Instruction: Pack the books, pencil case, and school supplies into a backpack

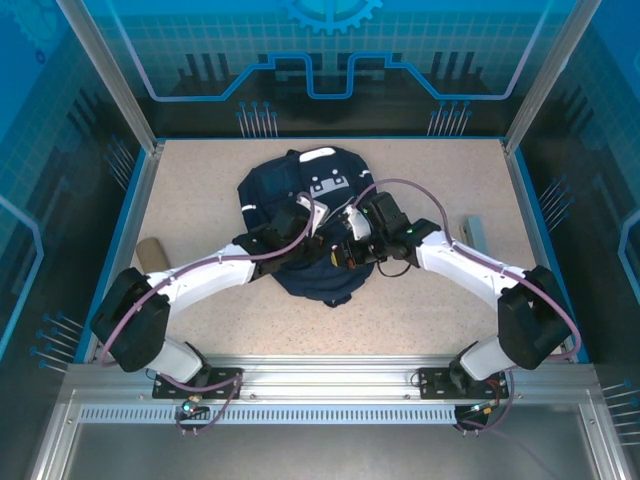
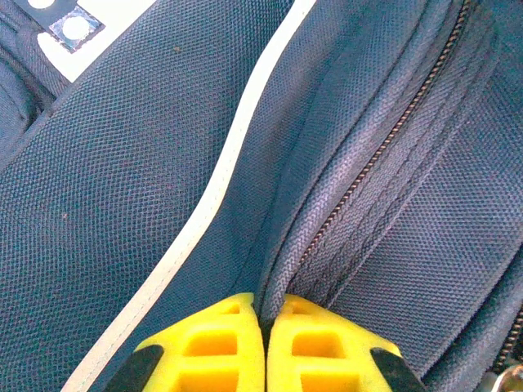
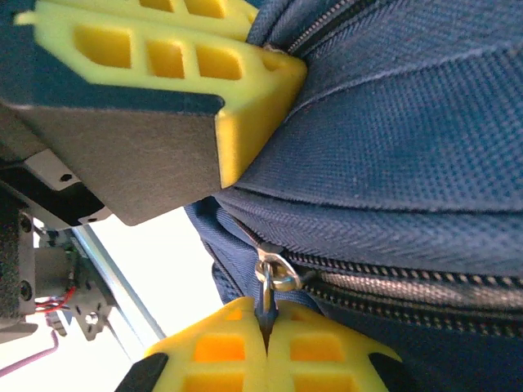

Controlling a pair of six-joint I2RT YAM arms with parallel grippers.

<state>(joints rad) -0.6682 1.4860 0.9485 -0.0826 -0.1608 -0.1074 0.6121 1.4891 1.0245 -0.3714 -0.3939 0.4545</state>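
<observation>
speckled beige table [image 1: 430,310]. left end effector [image 2: 265,314] pinches a woven fold beside the zipper; right end effector [image 3: 265,320] is clenched on the metal zipper pull [image 3: 274,273]. navy backpack [image 1: 275,185] lies mid-table, bare margins around; tan pencil case [image 1: 150,252] by the left edge.

Table [image 1: 420,320]: speckled beige top, blue edging at the sides.
Walls [image 1: 200,50]: blue see-through panels printed with lines.
Rail [image 1: 330,376]: grey metal, along the near edge.
</observation>
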